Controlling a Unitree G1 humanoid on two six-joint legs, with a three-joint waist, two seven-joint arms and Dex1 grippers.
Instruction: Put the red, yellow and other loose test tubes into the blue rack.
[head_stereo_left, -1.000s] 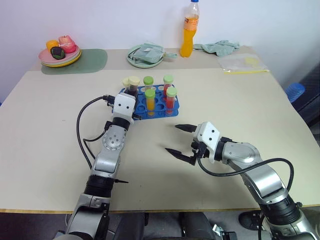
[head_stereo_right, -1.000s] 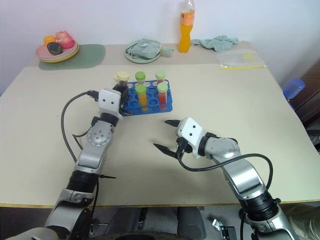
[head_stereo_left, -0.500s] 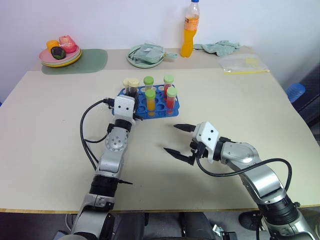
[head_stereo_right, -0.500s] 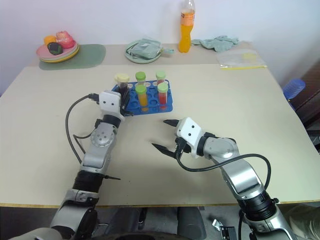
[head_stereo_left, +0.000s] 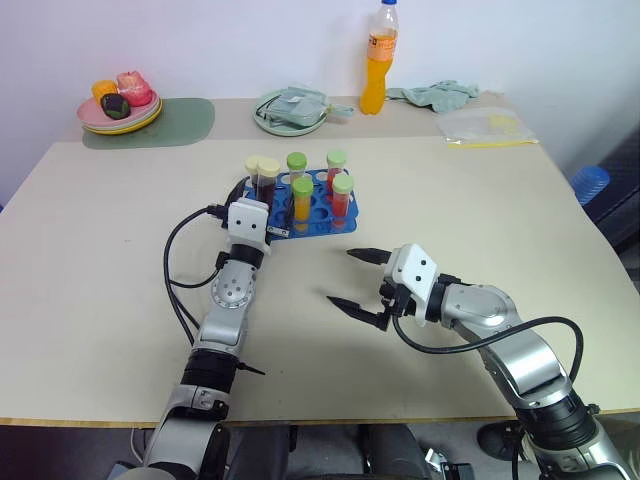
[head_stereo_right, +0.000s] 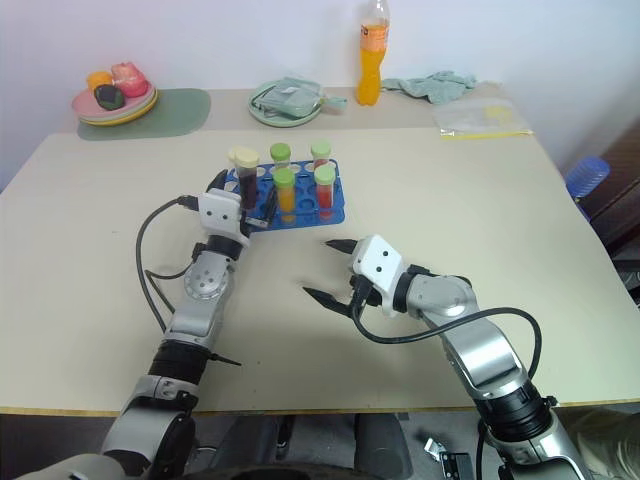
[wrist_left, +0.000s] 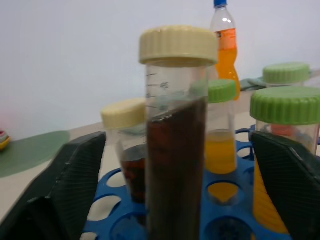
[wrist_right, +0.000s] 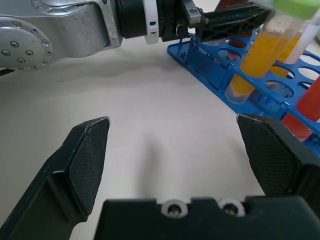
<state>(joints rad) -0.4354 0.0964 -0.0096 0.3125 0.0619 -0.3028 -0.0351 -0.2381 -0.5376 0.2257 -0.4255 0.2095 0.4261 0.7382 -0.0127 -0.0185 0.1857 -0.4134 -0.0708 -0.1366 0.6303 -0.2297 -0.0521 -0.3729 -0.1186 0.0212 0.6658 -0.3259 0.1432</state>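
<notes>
Released the dark brown tube (wrist_left: 175, 150) upright into the near-left corner of the blue rack (head_stereo_left: 318, 222) at mid-desk, left end effector (wrist_left: 175, 200) spread either side, right end effector (head_stereo_left: 352, 277) wide and empty nearby; next probably backing away without tipping it.

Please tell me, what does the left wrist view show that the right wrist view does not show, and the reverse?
Left wrist view: a dark brown tube with a cream cap standing between the fingers of the open left claw without touching them, a second cream-capped tube behind it, and the orange bottle.
Right wrist view: the open right claw over bare table, and the left arm.
Both: the blue rack and yellow-liquid tubes standing in it.
</notes>
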